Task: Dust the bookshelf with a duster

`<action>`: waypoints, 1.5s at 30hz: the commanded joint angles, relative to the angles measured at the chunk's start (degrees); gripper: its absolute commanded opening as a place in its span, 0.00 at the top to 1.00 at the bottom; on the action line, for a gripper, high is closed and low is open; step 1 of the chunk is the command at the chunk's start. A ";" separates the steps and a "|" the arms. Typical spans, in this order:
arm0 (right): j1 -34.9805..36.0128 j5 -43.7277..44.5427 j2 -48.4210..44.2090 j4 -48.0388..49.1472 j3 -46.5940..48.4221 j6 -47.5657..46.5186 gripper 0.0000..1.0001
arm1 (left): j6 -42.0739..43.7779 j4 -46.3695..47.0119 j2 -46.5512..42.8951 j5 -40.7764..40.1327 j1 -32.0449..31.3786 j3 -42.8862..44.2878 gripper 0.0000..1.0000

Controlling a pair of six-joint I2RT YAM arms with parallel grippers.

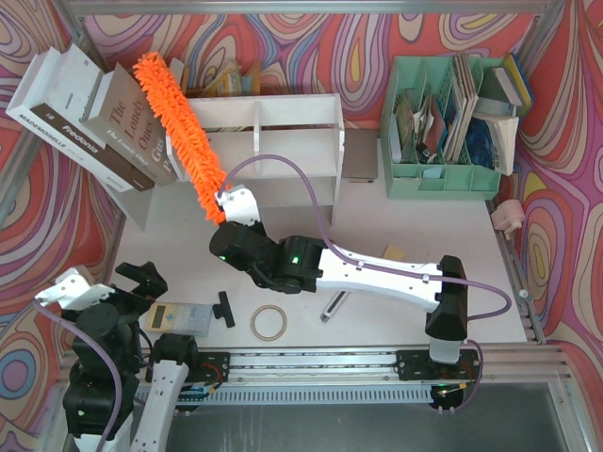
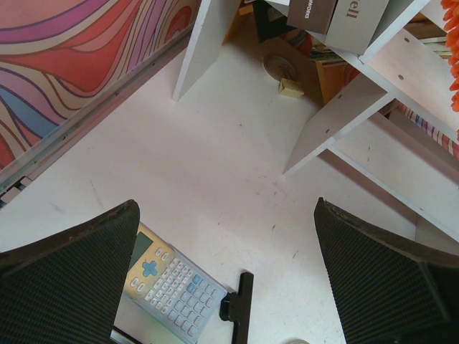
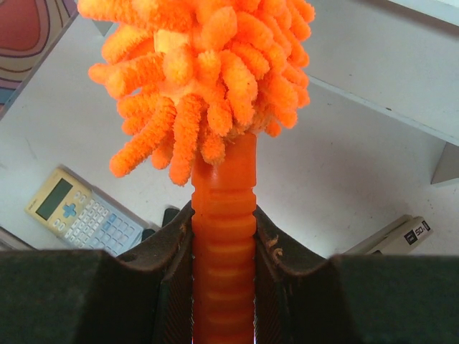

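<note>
The white bookshelf [image 1: 283, 141] stands at the back centre, with books leaning on its left end. The fluffy orange duster [image 1: 179, 132] slants across the shelf's left end, its tip up by the books. My right gripper [image 1: 226, 202] is shut on the ribbed orange handle [image 3: 224, 215], just below the fluffy head [image 3: 208, 72], in front of the shelf's left part. My left gripper [image 1: 141, 278] hovers open near the front left, above a calculator [image 2: 168, 283], with nothing between its fingers [image 2: 72, 279]. Shelf boards [image 2: 344, 115] show ahead of it.
A mint green file organiser [image 1: 443, 122] full of papers stands at the back right. Large books [image 1: 94, 122] lean at the back left. On the table near the front lie a black tool [image 1: 223, 309], a tape ring [image 1: 268, 323] and a box cutter.
</note>
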 commanded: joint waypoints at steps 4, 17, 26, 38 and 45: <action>0.07 6.65 -3.13 1.78 -2.52 1.51 1.00 | 1.03 1.29 0.80 0.62 0.35 -0.61 0.02; -0.68 16.47 -9.02 -5.01 -6.26 6.29 1.00 | 0.94 1.29 0.71 0.59 0.35 -0.64 0.02; -1.16 17.95 -12.60 -4.95 -5.99 5.71 1.00 | 1.03 1.32 0.76 0.68 0.35 -0.61 0.02; 1.32 5.20 -6.22 0.82 1.98 2.27 1.00 | 0.87 1.15 0.37 0.36 0.35 -0.61 0.02; 1.31 -0.99 -1.09 -1.36 5.42 5.14 1.00 | 0.85 1.12 0.20 0.21 0.35 -0.65 0.02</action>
